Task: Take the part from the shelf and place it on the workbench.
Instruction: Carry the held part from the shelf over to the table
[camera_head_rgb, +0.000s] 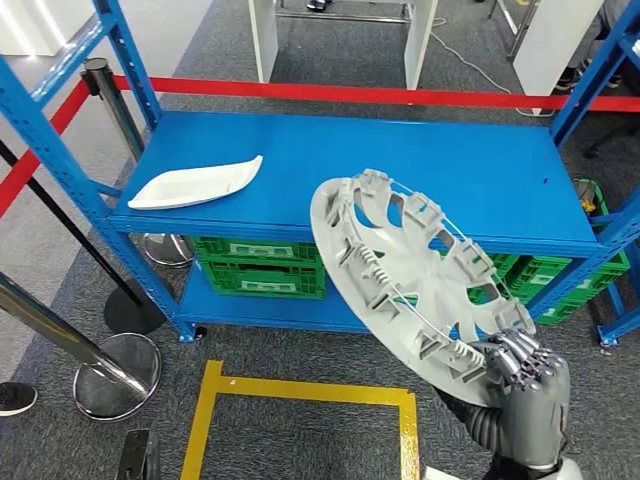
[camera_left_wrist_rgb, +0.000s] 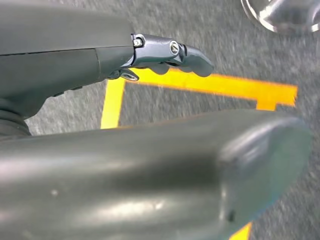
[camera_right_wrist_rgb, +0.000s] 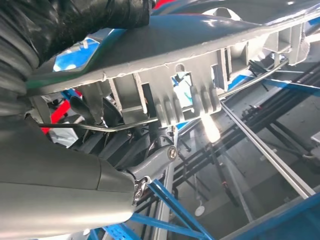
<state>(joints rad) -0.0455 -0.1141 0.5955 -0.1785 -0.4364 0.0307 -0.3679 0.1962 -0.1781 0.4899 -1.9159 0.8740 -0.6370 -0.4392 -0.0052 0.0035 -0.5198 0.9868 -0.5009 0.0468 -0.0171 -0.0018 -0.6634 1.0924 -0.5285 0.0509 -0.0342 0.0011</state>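
- Right hand (camera_head_rgb: 528, 385): dark grey matte palm shell, rounded; black ribbed, bellows-like cover at the wrist below it.
- Fingers (camera_head_rgb: 519, 352) of the right hand: metallic silver-grey segments, glossy, lighter than the palm.
- Right wrist view: thick smooth grey thumb (camera_right_wrist_rgb: 64, 192); polished metal link at its end with a round-headed screw and a second small screw near the shell; black crinkled flexible cover and black ribbing at the frame edge.
- Left hand (camera_left_wrist_rgb: 151, 165), left wrist view: broad smooth grey thumb, satin sheen, small dark dot near its tip.
- Left fingers (camera_left_wrist_rgb: 170, 52): dark shell, then a shiny silver link with two small round screws.
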